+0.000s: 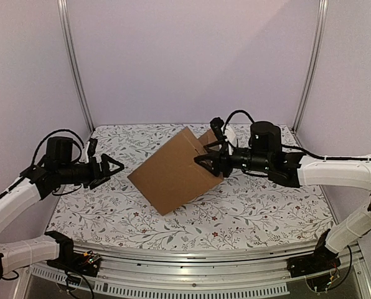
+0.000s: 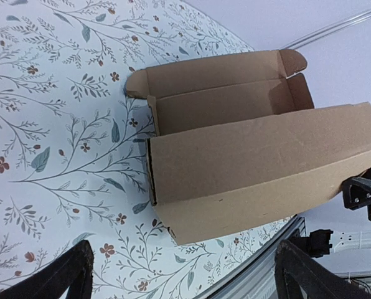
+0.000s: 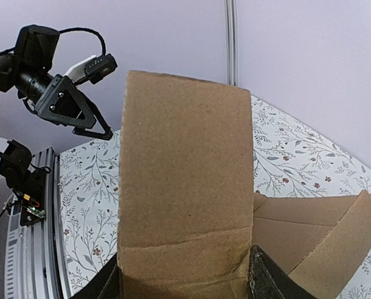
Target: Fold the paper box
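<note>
The paper box [image 1: 176, 174] is plain brown cardboard and stands in the middle of the flowered table. Its big lid panel tilts up towards the back right. In the left wrist view the paper box [image 2: 260, 162] shows its open tray and rear flaps behind the raised panel. My right gripper [image 1: 207, 163] holds that panel at its upper right edge. In the right wrist view the panel [image 3: 185, 187] fills the gap of the right gripper [image 3: 185, 283], and both fingers [image 3: 269, 280] press its side edges. My left gripper [image 1: 114, 167] stands open a little left of the box and holds nothing; its fingers [image 2: 64, 274] are spread wide.
Lilac walls with metal posts [image 1: 76, 68] close the back and sides. A metal rail [image 1: 192, 261] runs along the near table edge. A white part of my right arm lies beyond the table edge in the left wrist view.
</note>
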You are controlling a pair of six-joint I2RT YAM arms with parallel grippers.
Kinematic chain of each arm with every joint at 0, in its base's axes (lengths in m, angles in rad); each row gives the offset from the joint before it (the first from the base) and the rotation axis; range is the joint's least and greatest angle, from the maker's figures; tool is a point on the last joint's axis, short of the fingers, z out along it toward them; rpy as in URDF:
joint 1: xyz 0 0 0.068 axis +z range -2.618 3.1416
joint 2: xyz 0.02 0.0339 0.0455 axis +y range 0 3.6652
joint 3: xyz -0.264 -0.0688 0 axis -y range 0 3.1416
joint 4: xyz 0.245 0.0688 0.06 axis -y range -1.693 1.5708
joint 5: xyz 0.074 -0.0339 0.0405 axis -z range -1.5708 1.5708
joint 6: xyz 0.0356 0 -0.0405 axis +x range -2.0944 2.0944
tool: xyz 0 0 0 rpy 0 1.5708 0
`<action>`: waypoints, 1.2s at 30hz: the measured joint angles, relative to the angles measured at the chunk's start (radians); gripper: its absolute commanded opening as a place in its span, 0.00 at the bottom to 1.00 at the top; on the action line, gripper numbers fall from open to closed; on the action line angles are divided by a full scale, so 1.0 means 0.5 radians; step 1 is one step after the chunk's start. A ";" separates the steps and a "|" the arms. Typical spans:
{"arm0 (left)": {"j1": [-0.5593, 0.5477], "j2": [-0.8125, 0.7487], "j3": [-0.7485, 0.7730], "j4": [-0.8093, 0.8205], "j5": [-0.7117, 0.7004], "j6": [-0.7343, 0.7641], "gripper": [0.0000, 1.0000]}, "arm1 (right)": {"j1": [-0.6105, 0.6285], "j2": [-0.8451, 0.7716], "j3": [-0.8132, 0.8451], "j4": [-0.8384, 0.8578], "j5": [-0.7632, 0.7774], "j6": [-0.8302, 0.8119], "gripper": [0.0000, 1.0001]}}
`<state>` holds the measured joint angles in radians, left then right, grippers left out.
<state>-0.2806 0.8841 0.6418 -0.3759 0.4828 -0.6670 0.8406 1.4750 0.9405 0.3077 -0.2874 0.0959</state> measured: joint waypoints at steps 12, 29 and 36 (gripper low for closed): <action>0.000 -0.200 0.011 -0.130 -0.106 0.058 1.00 | 0.510 -0.185 0.069 -0.374 0.405 -1.229 0.15; 0.000 -0.423 -0.202 -0.078 -0.168 0.010 1.00 | 1.170 0.160 -0.155 -0.413 1.814 -2.245 0.61; -0.002 -0.346 -0.287 0.067 -0.161 -0.044 1.00 | 1.149 0.115 -0.417 -0.387 1.926 -2.139 0.99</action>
<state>-0.2813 0.7109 0.4984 -0.3424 0.4023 -0.6891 1.4151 1.5326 0.7319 0.1143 0.6754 -0.9737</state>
